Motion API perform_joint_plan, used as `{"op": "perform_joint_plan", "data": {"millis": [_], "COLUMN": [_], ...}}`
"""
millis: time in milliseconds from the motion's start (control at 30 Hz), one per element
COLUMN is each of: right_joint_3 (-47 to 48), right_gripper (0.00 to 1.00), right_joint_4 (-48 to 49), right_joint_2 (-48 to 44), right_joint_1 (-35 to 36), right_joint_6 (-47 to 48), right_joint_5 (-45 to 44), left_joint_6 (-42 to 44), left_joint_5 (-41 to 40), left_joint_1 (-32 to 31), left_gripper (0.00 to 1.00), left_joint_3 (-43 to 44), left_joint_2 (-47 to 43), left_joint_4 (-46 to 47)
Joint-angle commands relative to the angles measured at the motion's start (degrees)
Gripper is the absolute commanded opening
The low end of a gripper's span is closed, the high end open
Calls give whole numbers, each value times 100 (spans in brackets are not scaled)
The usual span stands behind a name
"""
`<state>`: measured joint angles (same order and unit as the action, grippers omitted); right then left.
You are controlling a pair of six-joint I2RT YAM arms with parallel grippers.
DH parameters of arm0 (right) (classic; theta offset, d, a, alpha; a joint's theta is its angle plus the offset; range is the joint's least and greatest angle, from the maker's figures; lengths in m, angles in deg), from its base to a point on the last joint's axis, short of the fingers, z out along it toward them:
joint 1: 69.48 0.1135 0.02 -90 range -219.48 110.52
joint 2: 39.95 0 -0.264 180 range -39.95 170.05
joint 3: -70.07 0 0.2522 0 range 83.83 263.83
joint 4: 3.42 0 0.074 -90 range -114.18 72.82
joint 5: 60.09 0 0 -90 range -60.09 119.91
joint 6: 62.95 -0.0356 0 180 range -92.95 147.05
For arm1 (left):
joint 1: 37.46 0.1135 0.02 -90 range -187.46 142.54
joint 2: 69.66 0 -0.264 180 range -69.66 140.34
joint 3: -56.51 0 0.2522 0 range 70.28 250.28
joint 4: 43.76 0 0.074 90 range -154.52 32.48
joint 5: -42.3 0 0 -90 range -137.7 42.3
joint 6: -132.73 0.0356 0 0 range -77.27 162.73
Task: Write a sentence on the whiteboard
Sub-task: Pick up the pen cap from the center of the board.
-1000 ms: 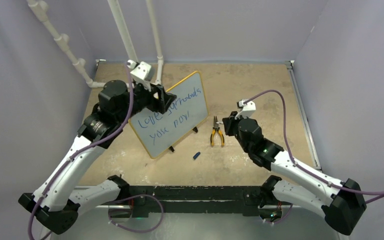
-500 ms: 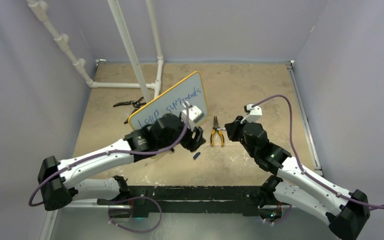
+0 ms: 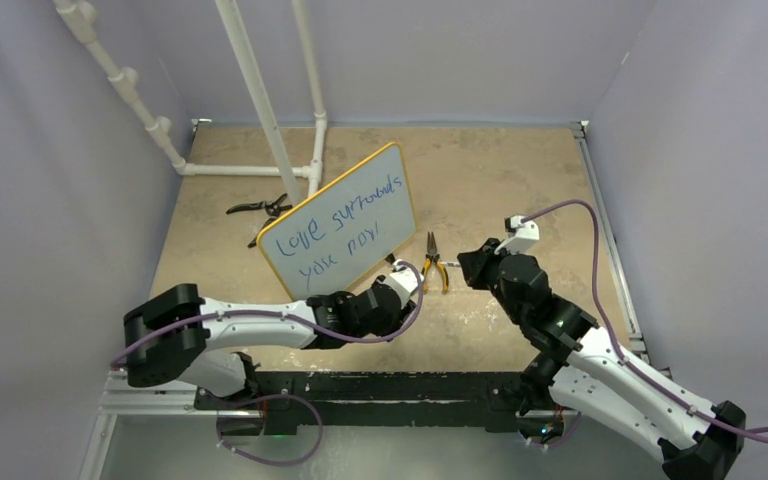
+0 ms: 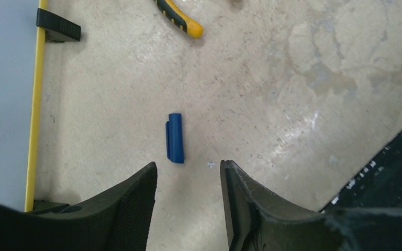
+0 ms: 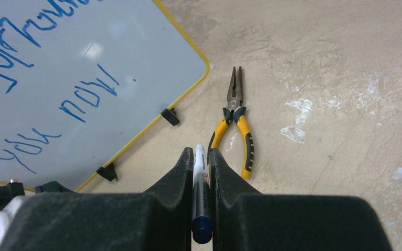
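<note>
Left wrist view: left gripper (image 4: 188, 166), jaws spread and empty, hovers; blue cap (image 4: 175, 138) lies just ahead, long axis parallel to the fingers. Whiteboard (image 4: 2, 78), bearing the sentence (image 5: 86, 97), stands alongside. Right gripper (image 5: 200, 155) pinches the marker (image 5: 200, 180).

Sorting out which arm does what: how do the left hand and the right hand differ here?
The right hand is shut on a marker; the left hand is open and holds nothing. The left hand faces a blue marker cap lying on the table just ahead of it; the right hand points toward the yellow-handled pliers beside the whiteboard. Both are black and angled down at the table.
</note>
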<state>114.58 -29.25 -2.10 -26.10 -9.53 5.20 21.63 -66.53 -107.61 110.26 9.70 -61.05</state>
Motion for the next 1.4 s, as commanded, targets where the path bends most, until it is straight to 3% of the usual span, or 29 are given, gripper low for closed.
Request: {"op": "perform_joint_plan", "data": {"millis": [0,667,800,867,900,933,1167,1367], "right_joint_3": [-92,-104,-99,-74,-55,-28,484,767], "right_gripper": [0,0,0,0,0,0,0,0], "right_joint_4": [-39,-120,-129,-166,-188,-214,-148,92], "right_joint_2": [-73,-280,-278,-258,-255,-252,-178,-81], "right_joint_1": [-13,-13,-16,-14,-18,-14,-16,-20], "right_joint_6": [-170,-120,-91,-90,-103,-146,20,152], "right_joint_5": [-43,117,157,209,259,328,1280,2678], "left_joint_6": [-83,-80,45,89,96,90,161,731], "left_joint_5": [-583,-792,-624,-597,-607,-622,-779,-24], "left_joint_1": [-16,4,1,1,1,6,1,18], "left_gripper": [45,30,21,10,0,0,0,0], "left_joint_3": [20,-108,-173,-182,-184,-207,-348,-222], "left_joint_2": [374,1163,1290,1351,1343,1302,-162,-1733], "left_joint_4": [632,867,1003,973,950,931,648,390]}}
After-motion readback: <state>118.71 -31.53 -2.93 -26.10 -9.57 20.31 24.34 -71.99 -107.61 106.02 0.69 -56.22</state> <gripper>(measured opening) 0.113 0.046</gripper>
